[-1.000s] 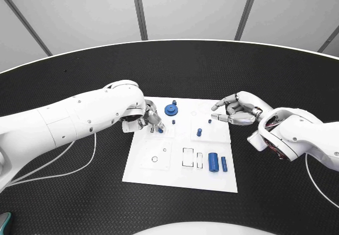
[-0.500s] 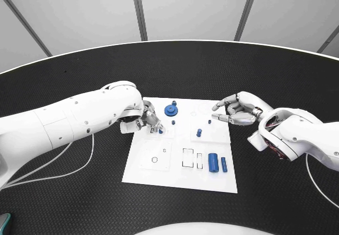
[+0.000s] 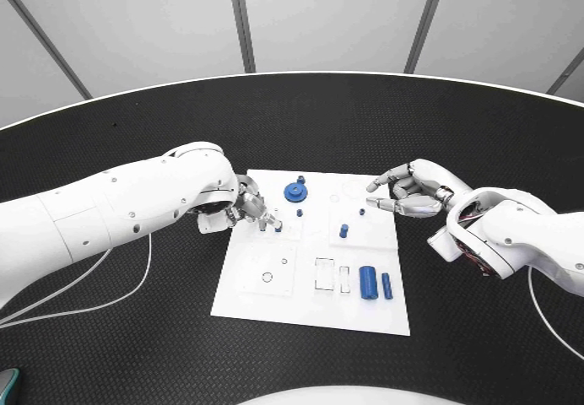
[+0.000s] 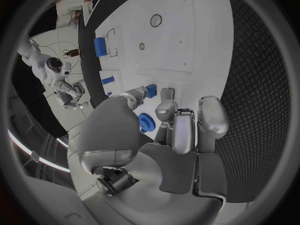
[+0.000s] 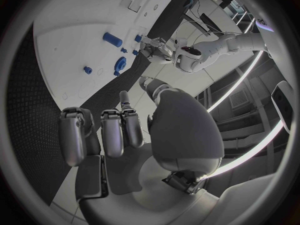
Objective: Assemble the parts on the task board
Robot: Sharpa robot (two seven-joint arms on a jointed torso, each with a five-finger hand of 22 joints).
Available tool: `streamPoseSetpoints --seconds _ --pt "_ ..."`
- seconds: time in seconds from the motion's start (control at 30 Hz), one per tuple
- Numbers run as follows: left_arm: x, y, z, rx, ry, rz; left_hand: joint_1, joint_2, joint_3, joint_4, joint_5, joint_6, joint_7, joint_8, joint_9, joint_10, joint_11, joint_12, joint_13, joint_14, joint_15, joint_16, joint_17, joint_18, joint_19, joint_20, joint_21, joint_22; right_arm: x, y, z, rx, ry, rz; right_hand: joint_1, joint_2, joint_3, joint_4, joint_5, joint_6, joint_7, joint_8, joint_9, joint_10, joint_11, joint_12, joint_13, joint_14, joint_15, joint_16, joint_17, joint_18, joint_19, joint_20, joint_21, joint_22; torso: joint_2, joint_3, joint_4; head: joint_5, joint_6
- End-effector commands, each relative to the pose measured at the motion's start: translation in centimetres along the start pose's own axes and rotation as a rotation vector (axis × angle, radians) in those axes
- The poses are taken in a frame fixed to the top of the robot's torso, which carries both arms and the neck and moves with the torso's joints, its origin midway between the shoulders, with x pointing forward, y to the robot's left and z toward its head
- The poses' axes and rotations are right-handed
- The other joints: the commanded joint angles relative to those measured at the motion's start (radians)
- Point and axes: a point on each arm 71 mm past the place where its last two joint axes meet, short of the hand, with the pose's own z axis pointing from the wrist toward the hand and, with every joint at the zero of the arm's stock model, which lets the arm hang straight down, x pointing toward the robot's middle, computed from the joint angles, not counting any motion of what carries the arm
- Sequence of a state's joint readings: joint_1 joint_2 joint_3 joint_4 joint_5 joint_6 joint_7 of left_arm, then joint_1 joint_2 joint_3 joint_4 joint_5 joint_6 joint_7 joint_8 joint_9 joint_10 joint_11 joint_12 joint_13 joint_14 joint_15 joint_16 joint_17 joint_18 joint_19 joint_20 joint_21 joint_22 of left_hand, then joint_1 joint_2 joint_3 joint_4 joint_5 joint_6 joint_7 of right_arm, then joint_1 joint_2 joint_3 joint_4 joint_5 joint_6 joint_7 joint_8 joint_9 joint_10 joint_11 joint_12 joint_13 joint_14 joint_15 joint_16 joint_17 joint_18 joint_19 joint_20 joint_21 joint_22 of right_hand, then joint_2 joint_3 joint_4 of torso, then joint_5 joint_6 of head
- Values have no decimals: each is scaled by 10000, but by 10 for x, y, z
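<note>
Since a second ago the left hand (image 3: 252, 209) has slid slightly toward the white rectangular task board's (image 3: 310, 295) near end, a small blue peg (image 3: 276, 225) standing on the board just below its empty fingertips, near the left edge. On the board lie or stand seven more blue parts: a round knobbed disc (image 3: 294, 190) at the far end with a small part just behind it, two tiny pegs (image 3: 300, 213) (image 3: 361, 207) just nearer, a short upright pin (image 3: 343, 228) at the middle, and a thick cylinder (image 3: 368, 277) beside a thin rod (image 3: 386, 284) by the right edge. The right hand (image 3: 405, 194) hovers at the board's far right corner, fingers loosely curled and apart, holding nothing.
</note>
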State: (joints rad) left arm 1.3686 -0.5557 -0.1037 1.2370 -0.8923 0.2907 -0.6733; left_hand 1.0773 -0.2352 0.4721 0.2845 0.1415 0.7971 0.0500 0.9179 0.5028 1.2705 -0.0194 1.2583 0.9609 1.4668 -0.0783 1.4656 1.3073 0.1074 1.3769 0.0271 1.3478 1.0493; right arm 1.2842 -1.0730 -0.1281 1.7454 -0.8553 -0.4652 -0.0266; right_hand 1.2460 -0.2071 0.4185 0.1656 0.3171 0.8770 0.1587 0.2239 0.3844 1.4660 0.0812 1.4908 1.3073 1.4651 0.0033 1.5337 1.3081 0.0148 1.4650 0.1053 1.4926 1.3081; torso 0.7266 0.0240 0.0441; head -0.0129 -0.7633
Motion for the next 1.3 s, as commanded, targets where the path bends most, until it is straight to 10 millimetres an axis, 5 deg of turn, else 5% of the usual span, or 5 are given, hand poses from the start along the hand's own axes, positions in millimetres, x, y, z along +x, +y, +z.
streamPoseSetpoints --seconds 0.03,0.43,0.67,1.17,1.3 --pt "-12 8 -5 -73 -225 -237 166 25 -103 4 11 -46 48 -66 -17 -115 18 -78 -107 489 -16 -58 421 -81 -31 -3 -74 -61 -1 -1 0 18 -11 -7 8 60 -57 26 54 16 9 52 7 377 -78 -33 1869 799 -59 -4 1470 161 447 -47 -34 1292 -16 9 6 6 79" --pt "-57 27 -12 -477 -1174 -913 334 115 -246 25 50 -157 97 -140 -54 -326 58 -271 -417 488 16 -60 420 -56 -97 10 -152 -206 -2 -2 1 28 -46 -24 8 60 -57 26 54 16 9 52 7 377 -78 -33 1869 799 -59 -4 1470 161 447 -47 -34 1292 38 18 -51 69 296" --pt "-64 24 -10 -592 -1272 -980 350 141 -271 38 49 -179 110 -161 -65 -351 69 -292 -447 487 24 -63 415 -52 -107 15 -164 -227 -1 -2 1 24 -40 -24 1 63 -60 31 55 -5 10 56 3 384 -78 -26 1875 800 -59 -5 1473 160 450 -49 -34 1297 46 24 -10 63 342" --pt "-74 6 5 -742 -1334 -823 379 159 -348 39 43 -224 137 -198 -86 -405 96 -331 -503 481 48 -73 399 -44 -129 22 -189 -268 1 0 3 -34 22 -13 1 63 -60 31 55 -5 10 56 3 384 -78 -26 1875 800 -59 -5 1473 160 450 -49 -34 1297 47 53 -70 156 330" --pt "-73 2 7 -759 -1207 -724 368 150 -392 50 34 -229 148 -204 -91 -415 105 -335 -507 480 55 -74 398 -42 -135 26 -195 -279 1 0 3 -40 29 -11 1 63 -60 31 55 -5 10 56 3 384 -78 -26 1875 800 -59 -5 1473 160 450 -49 -34 1297 34 48 -44 132 303"
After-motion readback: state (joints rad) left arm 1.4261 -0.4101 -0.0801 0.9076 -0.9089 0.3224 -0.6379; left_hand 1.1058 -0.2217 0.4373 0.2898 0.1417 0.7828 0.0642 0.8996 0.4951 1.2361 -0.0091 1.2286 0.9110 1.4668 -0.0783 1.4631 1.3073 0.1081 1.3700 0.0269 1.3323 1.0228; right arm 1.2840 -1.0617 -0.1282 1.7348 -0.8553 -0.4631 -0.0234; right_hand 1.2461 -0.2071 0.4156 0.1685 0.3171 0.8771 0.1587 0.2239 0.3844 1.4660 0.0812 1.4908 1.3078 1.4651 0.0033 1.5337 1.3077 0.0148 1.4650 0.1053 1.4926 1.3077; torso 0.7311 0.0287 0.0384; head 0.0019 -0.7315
